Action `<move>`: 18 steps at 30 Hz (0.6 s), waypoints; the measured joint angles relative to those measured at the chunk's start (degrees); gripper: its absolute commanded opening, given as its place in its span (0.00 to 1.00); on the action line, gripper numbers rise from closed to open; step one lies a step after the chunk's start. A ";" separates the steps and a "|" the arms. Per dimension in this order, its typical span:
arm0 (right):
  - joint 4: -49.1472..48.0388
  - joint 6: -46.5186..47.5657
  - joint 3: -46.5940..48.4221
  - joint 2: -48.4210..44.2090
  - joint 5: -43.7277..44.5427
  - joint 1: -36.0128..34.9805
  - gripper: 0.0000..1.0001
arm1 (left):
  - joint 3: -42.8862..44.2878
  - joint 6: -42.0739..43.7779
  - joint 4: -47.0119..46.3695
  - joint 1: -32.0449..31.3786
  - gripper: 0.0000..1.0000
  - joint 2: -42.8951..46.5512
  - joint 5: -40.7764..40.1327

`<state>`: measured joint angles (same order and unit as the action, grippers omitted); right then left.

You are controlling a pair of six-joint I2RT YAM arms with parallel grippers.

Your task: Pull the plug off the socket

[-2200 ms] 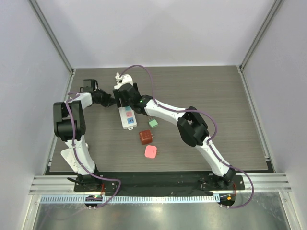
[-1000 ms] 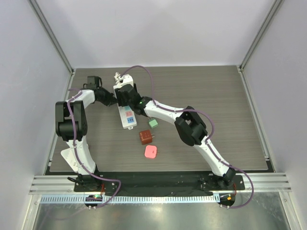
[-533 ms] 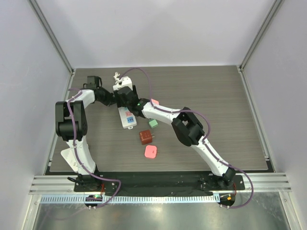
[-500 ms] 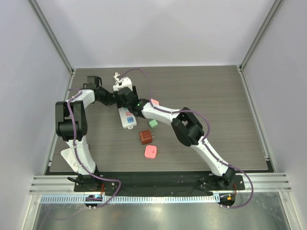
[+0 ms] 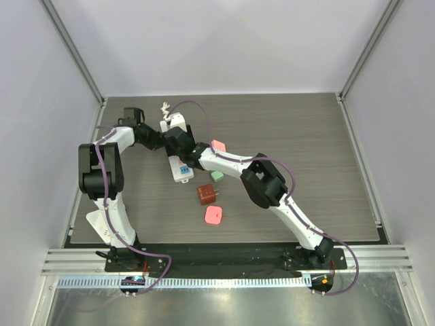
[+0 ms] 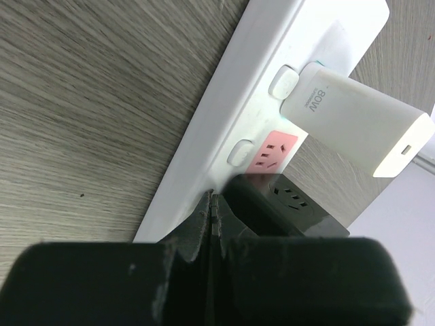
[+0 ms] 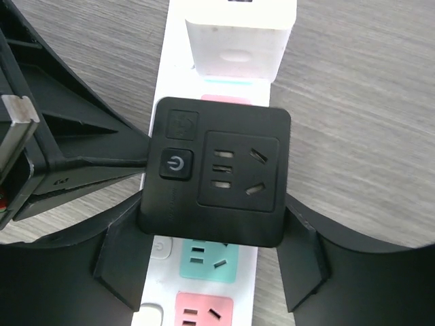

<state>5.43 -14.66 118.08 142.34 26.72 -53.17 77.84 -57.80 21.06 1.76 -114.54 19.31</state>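
The socket (image 5: 181,170), a long white power strip, lies at the back left of the table. A black plug (image 7: 215,176) with a power button and a white charger (image 7: 238,37) sit in the socket (image 7: 204,261). My right gripper (image 7: 214,217) straddles the black plug, one finger against each side of it. My left gripper (image 6: 214,198) is shut, and its tip presses on the socket's (image 6: 231,102) long edge beside the black plug (image 6: 289,200) and the white charger (image 6: 353,122). From above, the right gripper (image 5: 178,144) hides the plug and meets the left gripper (image 5: 163,144).
Loose plug blocks lie right of the strip: a pink one (image 5: 218,146), a green one (image 5: 217,176), a dark red one (image 5: 206,194) and another pink one (image 5: 213,216). A short white cord stub (image 5: 164,107) sticks out at the strip's far end.
My right arm has swung slightly leftward over the strip, uncovering the pink block behind it. Its fingers have drawn in against the black plug. The left gripper and the strip have stayed put.
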 measured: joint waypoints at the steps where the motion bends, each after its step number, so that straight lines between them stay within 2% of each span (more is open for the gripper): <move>1: -0.20 0.35 0.00 0.07 0.11 0.00 0.74 | 0.02 -0.04 0.04 -0.02 0.00 0.00 -0.04; 6: -1.33 1.62 0.35 0.13 0.55 -0.02 0.73 | 0.15 -0.11 0.22 -0.07 0.00 -0.07 -0.13; 9: -1.66 2.21 1.05 0.26 0.63 0.00 0.63 | 0.15 -0.17 0.24 -0.09 0.00 -0.07 -0.20; 10: -1.60 2.27 1.29 0.42 0.68 0.00 0.53 | 0.15 -0.24 0.24 -0.11 0.00 -0.09 -0.22; 12: -1.60 2.51 1.75 0.76 0.96 0.00 0.44 | 0.15 -0.26 0.24 -0.11 0.00 -0.09 -0.28; 13: -1.60 2.54 1.86 0.85 1.07 -0.02 0.33 | 0.15 -0.28 0.22 -0.13 0.00 -0.09 -0.31; 15: -1.55 2.56 2.03 0.96 1.05 -0.02 0.26 | 0.20 -0.28 0.26 -0.15 0.00 -0.09 -0.48; 17: -1.51 2.54 2.29 1.07 1.01 -0.02 0.01 | 0.24 -0.28 0.28 -0.26 0.00 -0.09 -0.83; 18: -1.49 2.51 2.29 1.07 0.92 -0.02 0.01 | 0.31 -0.28 0.35 -0.31 0.00 -0.09 -1.01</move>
<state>3.95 -12.14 120.38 143.41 27.64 -53.19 78.15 -58.08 21.41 1.45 -114.63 18.31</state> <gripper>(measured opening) 0.678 0.002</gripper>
